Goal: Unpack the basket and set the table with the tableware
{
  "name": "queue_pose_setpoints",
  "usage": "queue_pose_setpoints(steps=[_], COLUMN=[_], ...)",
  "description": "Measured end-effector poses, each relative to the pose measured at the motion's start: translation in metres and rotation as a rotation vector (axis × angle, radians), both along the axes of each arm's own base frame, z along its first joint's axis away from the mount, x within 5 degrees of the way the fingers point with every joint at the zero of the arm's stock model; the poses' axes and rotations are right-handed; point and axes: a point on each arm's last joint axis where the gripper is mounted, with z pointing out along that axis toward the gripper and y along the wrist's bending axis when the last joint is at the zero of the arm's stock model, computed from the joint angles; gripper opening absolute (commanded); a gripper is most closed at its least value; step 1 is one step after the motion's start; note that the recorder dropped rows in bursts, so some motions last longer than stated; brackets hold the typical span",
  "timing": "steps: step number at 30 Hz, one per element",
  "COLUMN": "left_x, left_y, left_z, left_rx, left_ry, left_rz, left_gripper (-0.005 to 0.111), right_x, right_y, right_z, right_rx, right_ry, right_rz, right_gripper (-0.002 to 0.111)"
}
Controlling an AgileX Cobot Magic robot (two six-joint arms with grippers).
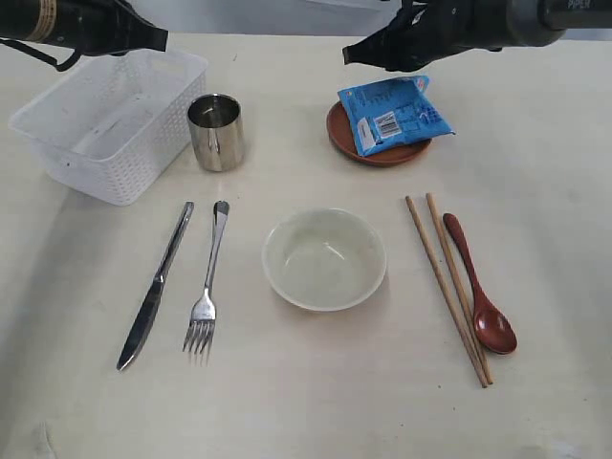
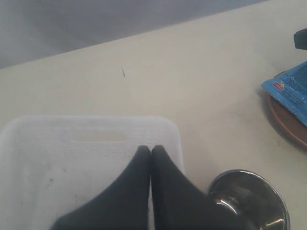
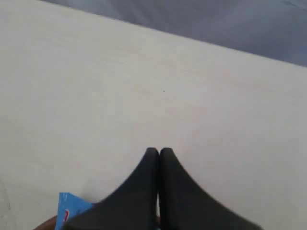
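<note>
Basket (image 1: 120,177) is sitting at the far left of the counter (image 1: 316,411), and from the exterior view it is looking empty: nothing is showing inside those white lattice walls. Just beside its right end, the steel cup (image 1: 216,132) is standing upright. Nearer the front, the knife (image 1: 156,285) and fork (image 1: 207,287) are lying side by side, left of the cream bowl (image 1: 324,258), which is resting mouth up in the middle. To the bowl's right, the wooden chopsticks (image 1: 448,292) are lying as a pair, with the reddish-brown spoon (image 1: 469,273) right alongside them. Behind those, the brown saucer (image 1: 338,132) is carrying the blue snack packet (image 1: 392,115), which is covering most of it.

Left claw (image 2: 150,149) is hovering over the basket's far end, jaws pressed together and gripping nothing. Right claw (image 3: 159,151) is hanging above bare counter just beyond the saucer, jaws likewise together and empty.

So the job is looking all but done: every piece of tableware is sitting out in a tidy place setting. I'm seeing nothing left to unpack; the arms pulling clear is probably all that is remaining.
</note>
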Motion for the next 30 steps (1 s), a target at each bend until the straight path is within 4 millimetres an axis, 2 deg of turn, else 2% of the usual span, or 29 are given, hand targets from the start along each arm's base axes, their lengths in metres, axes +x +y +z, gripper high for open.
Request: queue_pose_setpoints(steps=[8, 17, 20, 23, 26, 30], left_x=[0.000, 0.000, 0.000, 0.000, 0.000, 0.000], left_y=[0.000, 0.000, 0.000, 0.000, 0.000, 0.000], left_z=[0.000, 0.000, 0.000, 0.000, 0.000, 0.000], left_rx=[0.000, 0.000, 0.000, 0.000, 0.000, 0.000], left_ry=[0.000, 0.000, 0.000, 0.000, 0.000, 0.000], left_rz=[0.000, 0.000, 0.000, 0.000, 0.000, 0.000], left_gripper=[0.000, 0.000, 0.000, 0.000, 0.000, 0.000], right_x=[-0.001, -0.010, -0.014, -0.020, -0.019, -0.010], right_y=[0.000, 0.000, 0.000, 0.000, 0.000, 0.000], right_z=[-0.023, -0.029, -0.017, 0.004, 0.007, 0.011], right_rx=[-0.010, -0.044, -0.045, -0.046, -0.050, -0.034], right_ry=[0.061, 0.178, 0.205, 0.222, 0.208, 0.093], right_rz=[0.000, 0.043, 0.055, 0.074, 0.078, 0.052], right_gripper=[0.000, 0.000, 0.000, 0.000, 0.000, 0.000])
